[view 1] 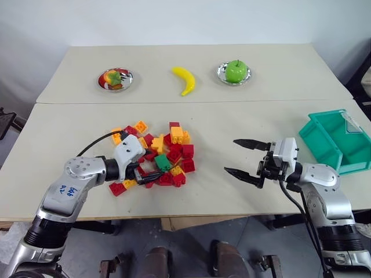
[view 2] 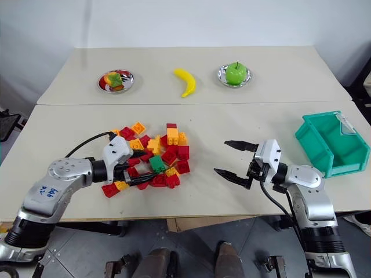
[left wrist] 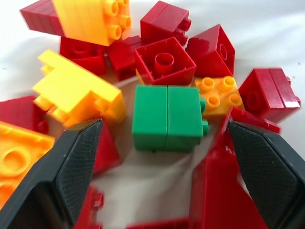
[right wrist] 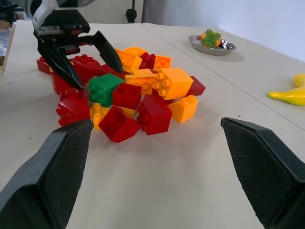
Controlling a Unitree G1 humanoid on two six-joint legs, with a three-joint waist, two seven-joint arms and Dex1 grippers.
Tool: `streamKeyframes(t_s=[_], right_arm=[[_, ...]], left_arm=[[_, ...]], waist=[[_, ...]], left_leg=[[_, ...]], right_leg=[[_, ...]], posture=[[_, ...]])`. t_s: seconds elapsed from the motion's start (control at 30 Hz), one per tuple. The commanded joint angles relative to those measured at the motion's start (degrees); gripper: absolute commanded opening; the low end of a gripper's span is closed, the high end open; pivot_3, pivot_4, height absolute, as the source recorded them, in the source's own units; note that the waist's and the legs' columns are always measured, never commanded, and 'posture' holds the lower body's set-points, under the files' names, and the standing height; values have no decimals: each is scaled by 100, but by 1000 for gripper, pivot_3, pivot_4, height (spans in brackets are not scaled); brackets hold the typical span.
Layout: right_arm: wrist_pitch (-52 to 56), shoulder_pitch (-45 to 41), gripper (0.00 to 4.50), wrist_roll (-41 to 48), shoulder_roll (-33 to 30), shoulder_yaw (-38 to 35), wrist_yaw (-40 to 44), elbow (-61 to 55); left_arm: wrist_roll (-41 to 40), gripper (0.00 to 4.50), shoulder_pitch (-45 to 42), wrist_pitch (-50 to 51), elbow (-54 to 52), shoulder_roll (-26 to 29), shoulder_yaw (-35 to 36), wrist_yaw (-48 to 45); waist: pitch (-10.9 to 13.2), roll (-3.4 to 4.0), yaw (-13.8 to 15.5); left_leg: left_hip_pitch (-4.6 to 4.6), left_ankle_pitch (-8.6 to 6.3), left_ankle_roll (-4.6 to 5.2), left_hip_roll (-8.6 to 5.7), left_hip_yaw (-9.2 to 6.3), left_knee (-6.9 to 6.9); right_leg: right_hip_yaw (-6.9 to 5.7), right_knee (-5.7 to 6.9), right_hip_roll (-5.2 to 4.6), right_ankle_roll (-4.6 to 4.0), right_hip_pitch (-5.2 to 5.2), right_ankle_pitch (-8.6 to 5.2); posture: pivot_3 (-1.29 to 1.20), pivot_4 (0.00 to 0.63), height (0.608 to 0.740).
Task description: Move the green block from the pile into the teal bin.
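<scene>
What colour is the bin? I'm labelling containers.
Teal green, the teal bin; clearest in the left eye view.

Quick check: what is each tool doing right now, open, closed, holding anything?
Left tool: open, empty, at the pile, fingers either side of the green block.
Right tool: open, empty, over bare table.

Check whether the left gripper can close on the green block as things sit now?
Probably yes. The left gripper is open at the pile, and the green block lies between its fingers with open space ahead, though red bricks crowd one finger.
</scene>
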Motion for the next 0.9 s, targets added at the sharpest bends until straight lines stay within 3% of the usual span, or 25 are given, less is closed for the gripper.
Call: streamKeyframes(t_s=[0.03,0.23,0.47,0.67,0.77,0.9], right_arm=[[-6,34,4500,122,-28,-109,-68,-268],[-29,38,4500,114,3,-93,-130,-288],[-67,39,4500,112,-8,-113,-137,-263],[-70,289,4500,149,-252,-522,-253,-326],[-128,578,4500,136,-390,-815,-328,-369],[-182,1176,4500,117,-610,-1562,-613,-444]], left_arm=[[93,3865,-215,205,-63,-158,-125,165],[249,2093,-318,233,14,-160,-268,124],[184,2080,-572,-37,231,-126,-50,-41],[-352,2080,-1575,-775,347,-253,-149,-1298],[-167,2080,-2169,-995,805,-635,-581,-1552],[470,2080,-3433,-1995,2953,-2288,-1252,-1346]], waist=[[1,-2,-3],[1,-2,-8],[1,-2,2],[3,-6,104],[3,-6,159],[6,-11,304]], left_leg=[[0,0,0,0,0,1],[2,0,0,1,1,1],[2,0,0,0,2,1],[-1,0,0,-1,3,3],[-1,-1,2,-4,5,4],[-3,-1,9,-7,12,14]], right_leg=[[0,0,0,0,0,0],[1,0,1,0,0,0],[2,0,0,0,0,0],[1,-3,0,0,0,0],[2,-4,0,2,1,1],[3,-6,0,9,6,5]], posture=[[0,150,740],[0,150,740],[0,150,740],[0,150,740],[0,150,740],[0,150,740]])
